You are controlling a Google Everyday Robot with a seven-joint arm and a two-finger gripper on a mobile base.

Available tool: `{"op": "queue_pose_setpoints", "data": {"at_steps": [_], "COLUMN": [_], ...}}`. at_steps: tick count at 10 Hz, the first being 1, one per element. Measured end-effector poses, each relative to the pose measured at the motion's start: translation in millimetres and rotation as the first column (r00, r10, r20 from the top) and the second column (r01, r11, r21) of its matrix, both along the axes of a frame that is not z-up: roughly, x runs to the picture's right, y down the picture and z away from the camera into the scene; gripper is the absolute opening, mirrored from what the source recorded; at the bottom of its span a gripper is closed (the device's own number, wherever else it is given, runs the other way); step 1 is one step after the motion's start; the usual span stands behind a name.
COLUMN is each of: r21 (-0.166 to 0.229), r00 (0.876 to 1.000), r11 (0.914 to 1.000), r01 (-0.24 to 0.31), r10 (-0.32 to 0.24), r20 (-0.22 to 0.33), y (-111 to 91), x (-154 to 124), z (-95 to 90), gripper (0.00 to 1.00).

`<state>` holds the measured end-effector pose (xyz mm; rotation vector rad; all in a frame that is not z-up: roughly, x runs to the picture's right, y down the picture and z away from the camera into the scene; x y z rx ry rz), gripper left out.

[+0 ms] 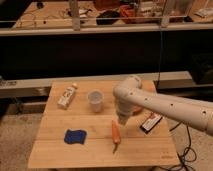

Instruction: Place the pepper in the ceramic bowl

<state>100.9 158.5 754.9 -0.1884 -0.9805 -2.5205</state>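
Observation:
The orange pepper (pixel 116 134) is near the front middle of the wooden table (pixel 55 155), its thin dark tip pointing to the front edge. My gripper (pixel 121 120) points down right at the pepper's thick upper end, well above it and not touching it. The ceramic bowl is almost wholly hidden behind my white arm (pixel 165 106); only an orange sliver of the bowl (pixel 137 109) shows beside the wrist.
A translucent white cup (pixel 95 101) stands left of the gripper. A white bottle (pixel 66 96) lies at the back left. A blue cloth (pixel 75 136) lies at the front left. A dark flat packet (pixel 151 122) lies right of the gripper.

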Motion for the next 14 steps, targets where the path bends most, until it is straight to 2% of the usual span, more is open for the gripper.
{"op": "queue_pose_setpoints", "data": {"at_steps": [2, 4, 6, 11, 12, 13, 14], "r21": [-0.023, -0.042, -0.048, -0.062, -0.063, -0.057, -0.044], "r00": [0.998, 0.995, 0.993, 0.991, 0.987, 0.978, 0.96], "r11": [0.998, 0.9941, 0.9926, 0.9897, 0.9862, 0.9792, 0.9647], "r01": [-0.059, -0.1, -0.111, -0.129, -0.153, -0.195, -0.26], "r10": [0.059, 0.099, 0.109, 0.126, 0.149, 0.189, 0.253], "r20": [0.0, -0.028, -0.043, -0.044, -0.065, -0.086, -0.117], "y": [-9, -13, -16, 3, 9, 12, 14], "x": [4, 3, -9, -53, -57, -58, -53], "z": [2.8, 5.4, 3.5, -19.1, -23.2, -24.8, -24.3], "gripper": [0.8, 0.8, 0.8, 0.8, 0.8, 0.8, 0.8]}}
